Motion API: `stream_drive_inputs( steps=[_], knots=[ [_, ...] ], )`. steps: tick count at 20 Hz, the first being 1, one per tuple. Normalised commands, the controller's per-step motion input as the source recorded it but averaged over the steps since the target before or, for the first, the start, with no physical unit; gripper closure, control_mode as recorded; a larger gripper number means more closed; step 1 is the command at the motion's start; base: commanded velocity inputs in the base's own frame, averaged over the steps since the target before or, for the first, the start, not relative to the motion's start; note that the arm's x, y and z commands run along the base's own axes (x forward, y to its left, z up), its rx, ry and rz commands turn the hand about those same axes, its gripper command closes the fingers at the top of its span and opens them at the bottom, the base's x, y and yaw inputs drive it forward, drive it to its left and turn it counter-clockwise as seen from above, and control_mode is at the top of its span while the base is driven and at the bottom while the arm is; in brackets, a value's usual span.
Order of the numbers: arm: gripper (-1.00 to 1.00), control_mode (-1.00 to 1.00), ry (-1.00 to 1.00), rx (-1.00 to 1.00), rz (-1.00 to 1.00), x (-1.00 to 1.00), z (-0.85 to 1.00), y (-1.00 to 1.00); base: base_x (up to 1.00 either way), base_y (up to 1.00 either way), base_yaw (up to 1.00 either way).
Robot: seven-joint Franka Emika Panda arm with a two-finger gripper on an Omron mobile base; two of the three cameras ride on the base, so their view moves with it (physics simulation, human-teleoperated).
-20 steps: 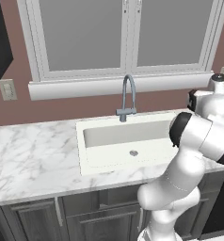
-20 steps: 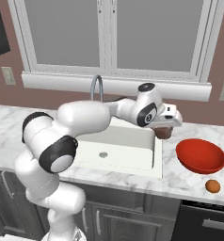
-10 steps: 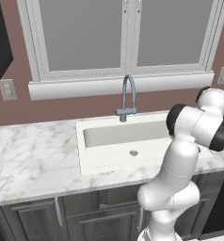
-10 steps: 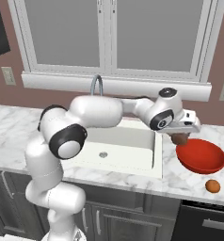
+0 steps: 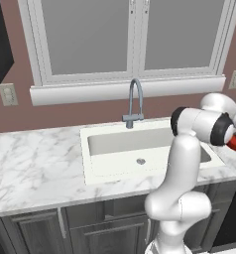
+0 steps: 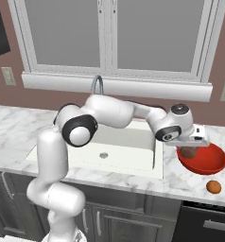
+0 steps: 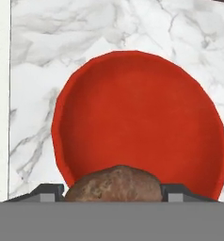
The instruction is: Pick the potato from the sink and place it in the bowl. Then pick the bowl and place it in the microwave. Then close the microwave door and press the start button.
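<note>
- Cabinets [image 5: 35,230]: dark grey fronts under the counter, nearest the base.
- Arm [image 6: 109,111]: white, reaching from the base over the sink to the right side of the counter.
- Egg [image 6: 213,187]: a small orange-brown oval on the counter near the front edge, just near of the bowl and apart from it.
- Counter [image 5: 35,158]: white marble with grey veins, running left to right.
- Gripper [image 6: 192,150]: poised over the left part of the bowl; its two dark fingertips [image 7: 48,192] flank the potato on either side and clamp it (the jaws stand wide, as the lump fills the gap).
- Potato [image 7: 115,184]: reddish-brown, held between the fingers above the bowl's near-left rim; whether it touches the bowl cannot be told.
- Bowl [image 6: 210,160]: glossy red, upright on the counter just right of the sink.
- Sink [image 6: 128,142]: white rectangular basin with a round drain [image 5: 140,161].
- Faucet [image 5: 135,101]: curved grey gooseneck at the sink's far edge.
- Window [image 5: 132,39]: white-framed, on the brown far wall above a sill.
</note>
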Motion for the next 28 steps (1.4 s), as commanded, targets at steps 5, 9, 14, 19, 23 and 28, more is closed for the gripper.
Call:
stream_drive_inputs(
  steps=[5, 9, 14, 19, 23, 28],
  knots=[
    [1.0, -1.0, 0.0, 0.0, 0.0, 0.0, -0.1, -0.27, 0.0, 0.0, 0.0],
    [-1.0, -1.0, 0.0, 0.0, 0.0, 0.06, 0.0, -0.13, 0.0, 0.0, 0.0],
    [-1.0, -1.0, 0.0, 0.0, 0.01, 0.23, 0.0, -0.01, 0.0, 0.0, 0.0],
    [-1.0, -1.0, -0.02, -0.03, 0.07, 0.13, 0.1, 0.22, 0.0, 0.0, 0.0],
    [-1.0, -1.0, -0.03, -0.05, 0.09, -0.03, 0.22, 0.31, 0.0, 0.0, 0.0],
    [-1.0, -1.0, 0.0, -0.11, 0.15, -0.35, -0.06, 0.64, 0.0, 0.0, 0.0]
  ],
)
